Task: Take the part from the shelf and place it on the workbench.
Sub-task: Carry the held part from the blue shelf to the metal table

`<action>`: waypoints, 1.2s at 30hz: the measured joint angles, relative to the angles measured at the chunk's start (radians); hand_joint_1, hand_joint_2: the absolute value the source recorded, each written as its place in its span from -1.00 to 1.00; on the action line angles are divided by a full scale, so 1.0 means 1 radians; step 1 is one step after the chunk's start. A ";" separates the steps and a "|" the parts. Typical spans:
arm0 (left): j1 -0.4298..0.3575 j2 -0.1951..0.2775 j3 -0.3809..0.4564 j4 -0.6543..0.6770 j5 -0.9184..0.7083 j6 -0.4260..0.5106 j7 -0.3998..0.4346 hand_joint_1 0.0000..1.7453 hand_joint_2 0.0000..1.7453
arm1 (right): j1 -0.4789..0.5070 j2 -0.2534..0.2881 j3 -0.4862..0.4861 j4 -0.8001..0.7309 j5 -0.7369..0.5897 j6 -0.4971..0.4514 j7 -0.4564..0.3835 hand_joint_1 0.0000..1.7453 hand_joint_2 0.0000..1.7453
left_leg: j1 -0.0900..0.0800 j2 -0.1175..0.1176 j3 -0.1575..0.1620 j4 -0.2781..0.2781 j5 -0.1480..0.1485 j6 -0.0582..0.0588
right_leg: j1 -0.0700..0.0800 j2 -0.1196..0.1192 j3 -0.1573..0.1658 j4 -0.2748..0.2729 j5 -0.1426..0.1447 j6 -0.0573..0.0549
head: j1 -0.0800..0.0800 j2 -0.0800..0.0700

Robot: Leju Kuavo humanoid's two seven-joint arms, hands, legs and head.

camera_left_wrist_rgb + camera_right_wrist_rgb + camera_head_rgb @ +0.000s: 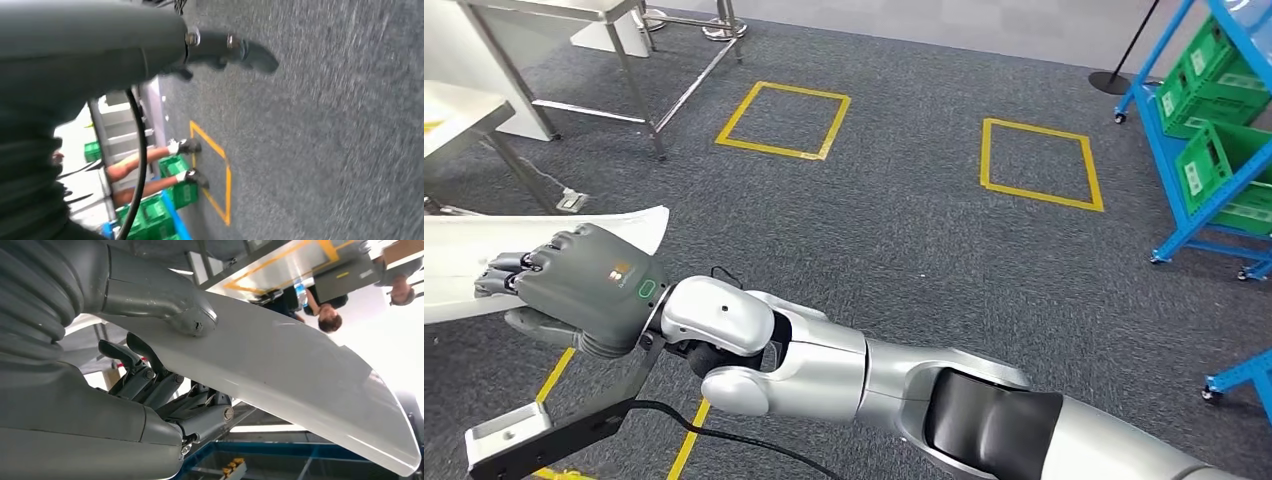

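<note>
The part (464, 262) is a long, curved white panel at the left edge of the head view, held above the grey carpet. My right arm reaches across from the lower right, and my right hand (584, 282) grips the panel's near end. In the right wrist view the thumb (170, 305) presses one face of the panel (300, 370) and the dark fingers (165, 390) curl against the other. My left hand (227, 50) hangs over the carpet with its dark fingers stretched out and nothing in them.
A blue shelf rack (1169, 170) with green bins stands at the right. A white workbench (454, 110) and a metal table frame (639, 75) stand at the far left. Yellow squares (784, 120) mark the carpet. A person's legs (150, 170) stand by green bins.
</note>
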State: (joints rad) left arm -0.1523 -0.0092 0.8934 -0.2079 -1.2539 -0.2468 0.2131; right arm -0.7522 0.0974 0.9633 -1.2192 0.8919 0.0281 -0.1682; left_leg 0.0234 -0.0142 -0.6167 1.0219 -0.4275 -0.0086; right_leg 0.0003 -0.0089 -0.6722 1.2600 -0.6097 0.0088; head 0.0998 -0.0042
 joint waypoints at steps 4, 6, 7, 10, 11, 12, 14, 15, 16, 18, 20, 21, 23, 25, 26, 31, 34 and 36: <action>0.002 0.000 0.000 0.000 0.001 0.000 0.000 -1.00 1.00 | 0.005 -0.003 0.000 0.001 0.000 0.000 0.000 1.00 1.00 | -0.001 -0.058 -0.005 0.005 0.003 -0.002 | -0.001 0.018 0.002 -0.020 0.052 -0.008 | 0.000 0.000; 0.001 -0.002 0.000 0.000 0.001 0.000 0.000 -1.00 1.00 | 0.004 -0.004 0.000 0.001 0.000 0.000 -0.001 1.00 1.00 | 0.000 -0.085 -0.007 0.006 0.007 -0.009 | -0.001 0.062 0.067 -0.162 0.110 -0.019 | -0.001 0.000; 0.001 -0.004 0.000 0.000 0.001 0.000 0.000 -1.00 1.00 | 0.004 -0.004 0.000 0.001 0.000 0.000 -0.002 1.00 1.00 | 0.000 -0.096 -0.010 0.006 0.009 -0.015 | 0.000 0.079 0.086 -0.205 0.122 -0.022 | 0.000 0.000; 0.006 -0.004 0.000 0.000 0.002 0.000 0.001 -1.00 1.00 | 0.004 -0.002 0.000 0.001 0.000 0.000 -0.002 1.00 1.00 | 0.005 -0.123 -0.020 -0.002 0.019 -0.038 | 0.004 0.067 0.095 -0.230 0.129 -0.032 | 0.002 0.000; 0.008 -0.004 0.000 0.001 0.003 0.000 0.001 -1.00 1.00 | 0.003 -0.001 0.001 0.001 0.000 0.000 -0.002 1.00 1.00 | 0.005 -0.112 -0.025 0.002 0.017 -0.043 | 0.002 0.055 0.097 -0.236 0.134 -0.039 | 0.001 0.000; 0.009 -0.004 0.000 0.001 0.004 0.000 0.002 -1.00 1.00 | 0.003 0.001 0.001 0.001 0.000 0.000 -0.002 1.00 1.00 | 0.003 -0.088 -0.037 0.020 0.006 -0.046 | -0.001 0.042 0.100 -0.242 0.139 -0.046 | -0.002 0.000; 0.008 -0.004 0.001 0.002 0.005 0.000 0.004 -1.00 1.00 | 0.004 0.003 0.001 0.001 0.000 0.000 -0.002 1.00 1.00 | 0.000 -0.023 -0.084 0.118 -0.050 -0.050 | -0.001 0.014 0.102 -0.249 0.144 -0.055 | -0.008 0.000; 0.006 -0.004 0.001 0.001 0.004 0.000 0.006 -1.00 1.00 | 0.006 0.002 0.001 0.002 0.000 0.000 -0.002 1.00 1.00 | 0.000 -0.005 -0.113 0.184 -0.082 -0.054 | 0.001 -0.002 0.101 -0.248 0.144 -0.057 | -0.010 0.000; 0.006 -0.004 0.001 0.001 0.004 0.000 0.008 -1.00 1.00 | 0.009 0.001 0.002 0.002 0.000 0.001 -0.002 1.00 1.00 | 0.000 0.003 -0.136 0.239 -0.104 -0.057 | 0.002 -0.018 0.100 -0.248 0.143 -0.058 | -0.010 0.000; 0.008 -0.004 0.001 0.001 0.004 0.000 0.011 -1.00 1.00 | 0.013 0.000 0.003 0.003 0.000 0.001 -0.002 1.00 1.00 | 0.000 0.010 -0.132 0.251 -0.096 -0.060 | 0.003 -0.047 0.099 -0.246 0.141 -0.057 | -0.010 0.000; 0.009 -0.002 0.002 0.000 0.005 0.000 0.012 -1.00 1.00 | 0.010 0.000 0.003 0.003 -0.001 0.002 -0.002 1.00 1.00 | -0.001 0.037 -0.059 0.126 -0.044 -0.058 | 0.004 -0.074 0.099 -0.240 0.136 -0.052 | -0.010 0.000; 0.008 -0.002 0.002 0.000 0.004 0.000 0.012 -1.00 1.00 | 0.007 0.000 0.003 0.003 -0.005 0.004 -0.003 1.00 1.00 | -0.004 0.054 -0.023 0.064 -0.025 -0.053 | 0.006 -0.085 0.099 -0.235 0.132 -0.048 | -0.009 0.000; 0.007 -0.002 0.002 0.000 0.004 0.000 0.012 -1.00 1.00 | -0.002 -0.001 0.003 0.005 -0.017 0.007 -0.009 1.00 1.00 | -0.010 0.072 0.007 0.007 -0.014 -0.037 | 0.011 -0.103 0.098 -0.229 0.126 -0.038 | -0.007 0.000; 0.010 -0.002 0.003 0.000 0.003 0.000 0.015 -1.00 1.00 | -0.009 -0.003 0.005 0.007 -0.029 0.009 -0.015 1.00 1.00 | -0.012 0.051 0.005 0.010 -0.010 -0.022 | 0.012 -0.118 0.100 -0.230 0.124 -0.028 | -0.005 0.000; 0.012 -0.003 0.004 0.000 0.002 0.000 0.017 -1.00 1.00 | -0.012 -0.003 0.005 0.009 -0.033 0.008 -0.018 1.00 1.00 | -0.009 0.041 0.004 0.008 -0.008 -0.016 | 0.010 -0.109 0.100 -0.225 0.119 -0.022 | -0.004 0.000; 0.007 -0.005 0.005 0.000 -0.002 0.000 0.029 -1.00 1.00 | -0.015 -0.019 0.011 0.025 -0.046 -0.012 -0.022 1.00 1.00 | -0.002 -0.005 -0.006 0.005 0.003 0.004 | -0.001 0.004 -0.012 0.018 -0.003 0.003 | -0.001 0.000; 0.009 -0.006 0.006 0.001 -0.004 0.000 0.034 -1.00 1.00 | -0.014 -0.027 0.016 0.035 -0.060 -0.024 -0.012 1.00 1.00 | -0.002 -0.028 -0.010 0.009 0.005 0.003 | -0.001 0.007 -0.015 0.008 0.036 -0.002 | -0.001 0.000; 0.008 -0.006 0.006 0.001 -0.004 0.000 0.037 -1.00 1.00 | -0.018 -0.028 0.016 0.037 -0.067 -0.033 -0.003 1.00 1.00 | -0.003 -0.038 -0.011 0.010 0.007 -0.002 | 0.000 0.015 0.053 -0.133 0.101 -0.011 | -0.001 0.000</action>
State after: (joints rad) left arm -0.1443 -0.0154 0.8991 -0.2072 -1.2582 -0.2468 0.2503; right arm -0.7698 0.0694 0.9790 -1.1820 0.8251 -0.0047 -0.1714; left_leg 0.0207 -0.0522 -0.6278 1.0319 -0.4203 -0.0102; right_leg 0.0002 0.0064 -0.6196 1.1272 -0.5092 -0.0024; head 0.0985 -0.0042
